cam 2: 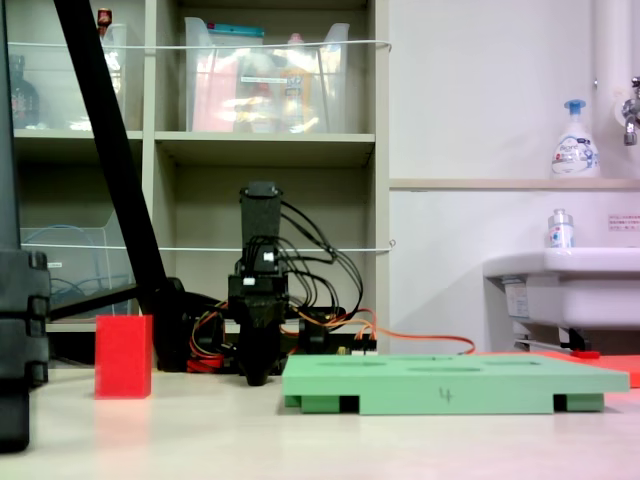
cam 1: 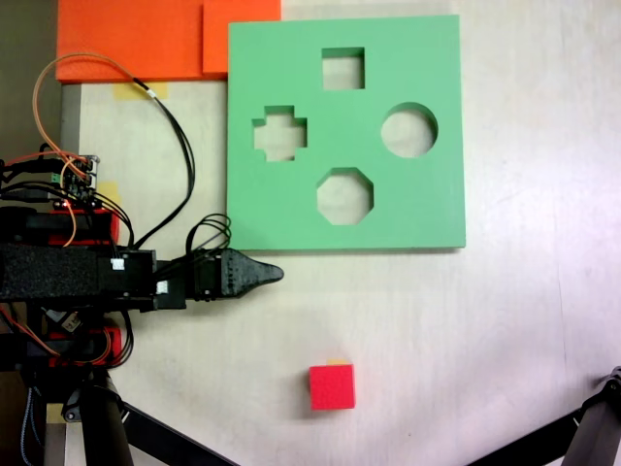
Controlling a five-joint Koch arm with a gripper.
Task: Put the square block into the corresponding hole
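Note:
The square block [cam 1: 332,386] is a small red foam cube standing alone on the pale table near the front edge; in the low fixed view the block [cam 2: 124,356] stands at the left. The green foam board [cam 1: 427,194] lies flat further back, with its square hole [cam 1: 343,68] empty near the far edge. My gripper [cam 1: 273,274] points right just off the board's near-left corner, well apart from the cube. It is part open and holds nothing. From the front, the gripper [cam 2: 258,372] hangs low next to the board [cam 2: 450,385].
The board also has a cross cutout [cam 1: 279,133], a round cutout [cam 1: 408,130] and an octagonal cutout [cam 1: 344,195]. Orange foam slabs [cam 1: 146,39] lie at the back left. Cables [cam 1: 179,146] loop by the arm's base. Black tripod legs [cam 1: 592,427] cross the front corners.

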